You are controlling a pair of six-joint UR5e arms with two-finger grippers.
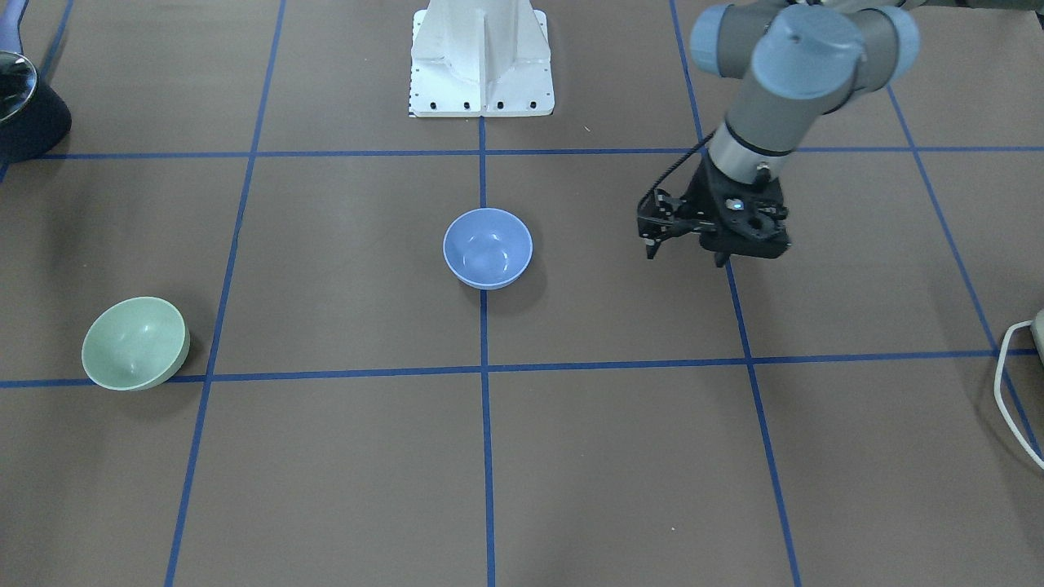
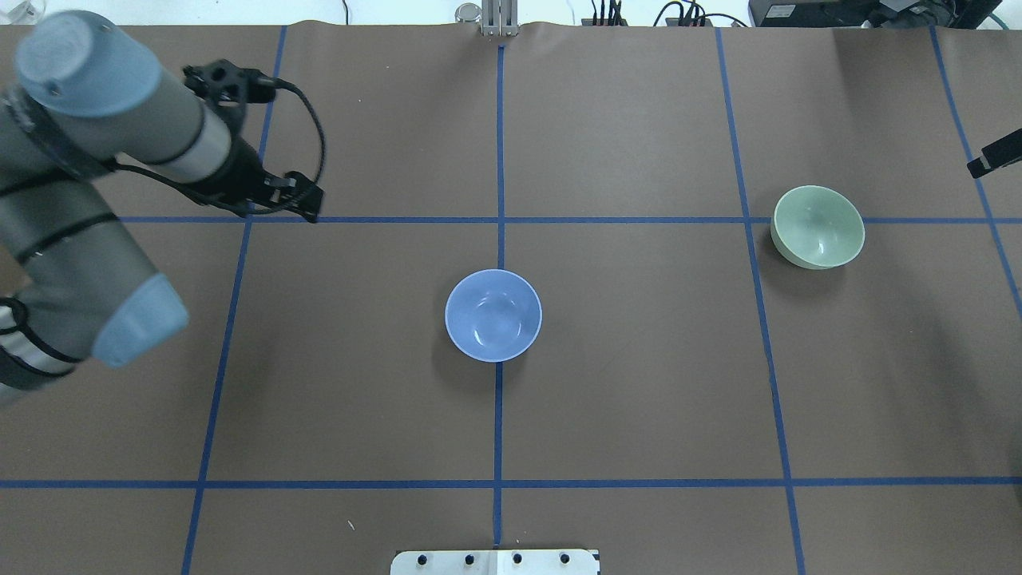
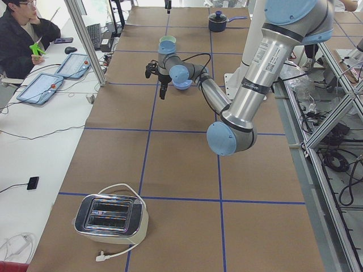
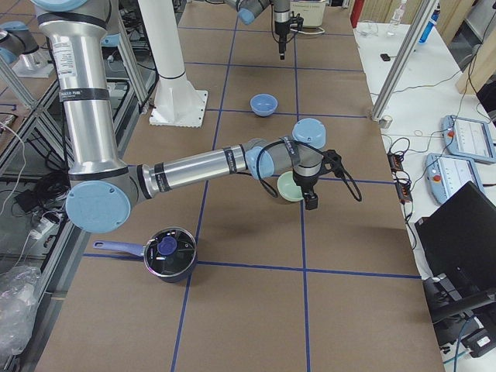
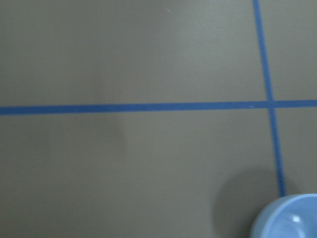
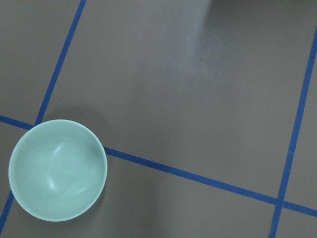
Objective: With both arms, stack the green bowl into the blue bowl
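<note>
The green bowl (image 1: pixel 134 342) is pale mint, the blue bowl (image 1: pixel 488 247) periwinkle, the table (image 1: pixel 342 269) brown, blue-gridded.

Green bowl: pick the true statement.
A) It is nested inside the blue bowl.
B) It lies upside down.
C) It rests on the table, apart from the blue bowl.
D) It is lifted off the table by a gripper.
C: the green bowl sits mouth up on the table, well away from the blue bowl.

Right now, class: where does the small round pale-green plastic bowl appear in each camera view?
Front-facing: pale-green plastic bowl lower left.
Overhead: right, above centre.
Exterior left: far, top centre.
Exterior right: centre, partly behind right arm.
Left wrist: not in it.
Right wrist: lower left.
Landmark: blue tape line beneath it.
</note>
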